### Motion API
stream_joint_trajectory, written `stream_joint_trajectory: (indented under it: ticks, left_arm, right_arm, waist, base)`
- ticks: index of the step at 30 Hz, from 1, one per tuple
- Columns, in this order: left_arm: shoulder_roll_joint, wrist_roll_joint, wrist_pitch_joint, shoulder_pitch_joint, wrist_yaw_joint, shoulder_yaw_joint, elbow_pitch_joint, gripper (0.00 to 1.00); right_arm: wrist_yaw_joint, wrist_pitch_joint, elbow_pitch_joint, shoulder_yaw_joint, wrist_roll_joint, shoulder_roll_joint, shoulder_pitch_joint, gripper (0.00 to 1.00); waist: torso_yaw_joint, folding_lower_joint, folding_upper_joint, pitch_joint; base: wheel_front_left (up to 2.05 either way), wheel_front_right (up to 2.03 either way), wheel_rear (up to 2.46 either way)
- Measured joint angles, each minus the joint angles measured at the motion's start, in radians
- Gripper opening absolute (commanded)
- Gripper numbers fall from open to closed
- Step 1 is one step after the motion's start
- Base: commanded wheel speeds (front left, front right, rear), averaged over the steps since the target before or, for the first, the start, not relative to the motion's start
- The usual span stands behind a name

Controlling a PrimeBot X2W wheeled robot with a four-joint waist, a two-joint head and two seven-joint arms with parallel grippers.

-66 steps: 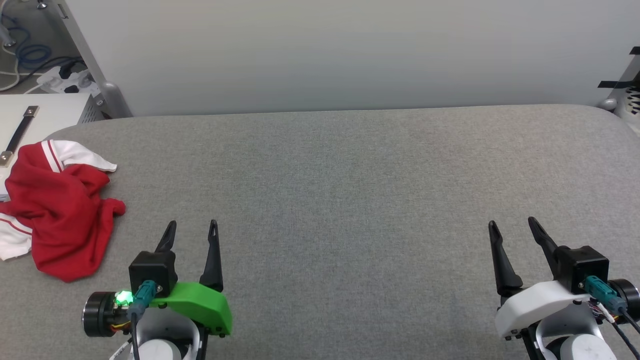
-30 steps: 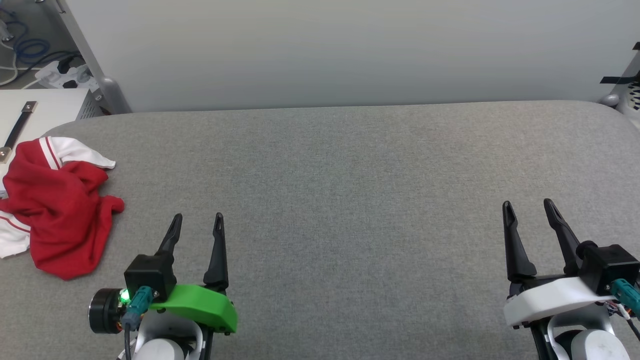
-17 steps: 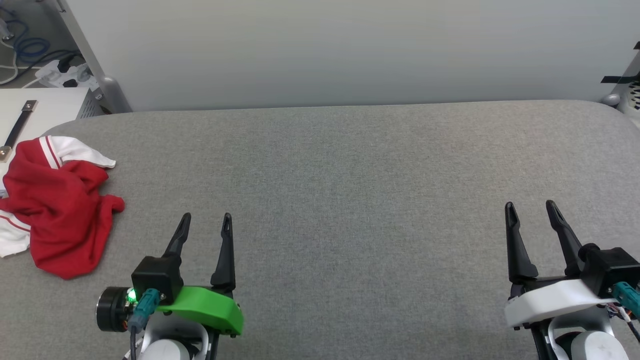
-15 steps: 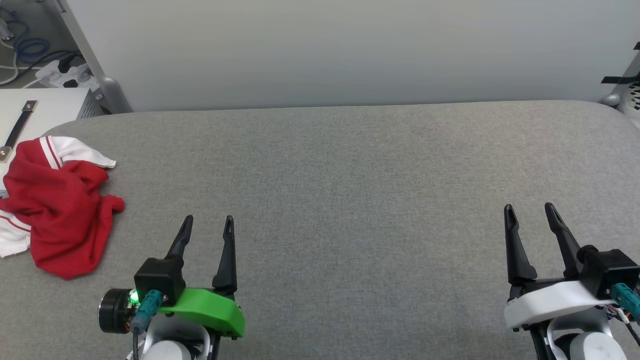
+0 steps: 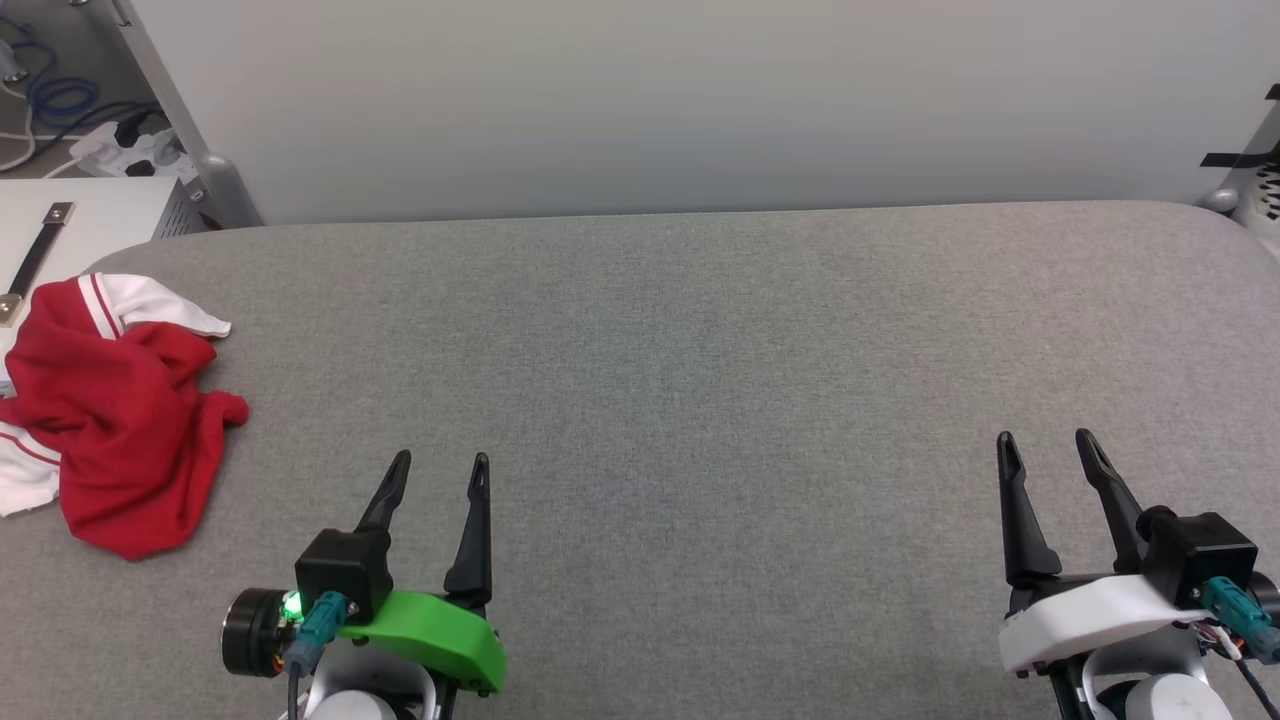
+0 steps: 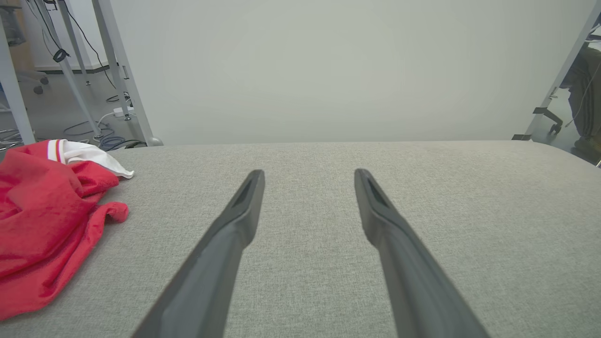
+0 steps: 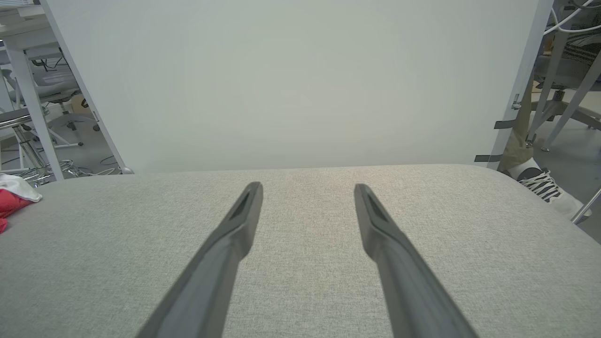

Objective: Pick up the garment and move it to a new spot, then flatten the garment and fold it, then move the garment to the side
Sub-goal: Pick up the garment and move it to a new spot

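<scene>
The left end effector (image 5: 440, 458), two long dark fingers on a bright green mount, stands released. Its fingers are spread wide with nothing between them, as the left wrist view (image 6: 309, 172) confirms. Over the last second it has slid to the robot's right and back toward the near edge of the table, so the gap to the garment has widened. The right end effector (image 5: 1044, 437), the same dark fingers on a white mount, is also wide open and empty (image 7: 308, 185), and it has eased back a little toward the near edge.

Both hover over the bare near part of the broad table (image 5: 700, 350), which is covered in grey woven fabric.

The garment (image 5: 110, 430), a crumpled red jersey T-shirt with white sleeves and red-white striped trim, has not moved. It lies bunched at the table's far left edge, well apart from both end effectors, with one white sleeve poking out toward the back wall. It shows at the left of the left wrist view (image 6: 42, 220) and as a sliver at the left margin of the right wrist view (image 7: 11, 199).

As I judge it, the pick-up has not begun. The left arm is the nearer one, and it has drifted the wrong way. It will need to swing back left and come down on the heap.
</scene>
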Motion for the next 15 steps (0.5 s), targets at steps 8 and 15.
stream_joint_trajectory:
  ticks: [8,15]
  left_arm:
    - [0.0,-0.008,-0.019,0.0,-0.004,-0.006,0.012,1.0]
    - [0.0,-0.021,-0.034,0.0,-0.005,-0.014,0.02,1.0]
  right_arm:
    - [0.0,-0.017,0.011,-0.001,0.013,0.0,0.0,1.0]
    - [0.0,-0.028,0.016,-0.002,0.021,0.0,0.0,1.0]
  waist:
    - [-0.001,0.0,0.0,0.001]
    - [0.004,0.0,0.0,0.003]
  base:
    - [0.0,0.0,0.0]
    - [0.0,0.0,0.0]
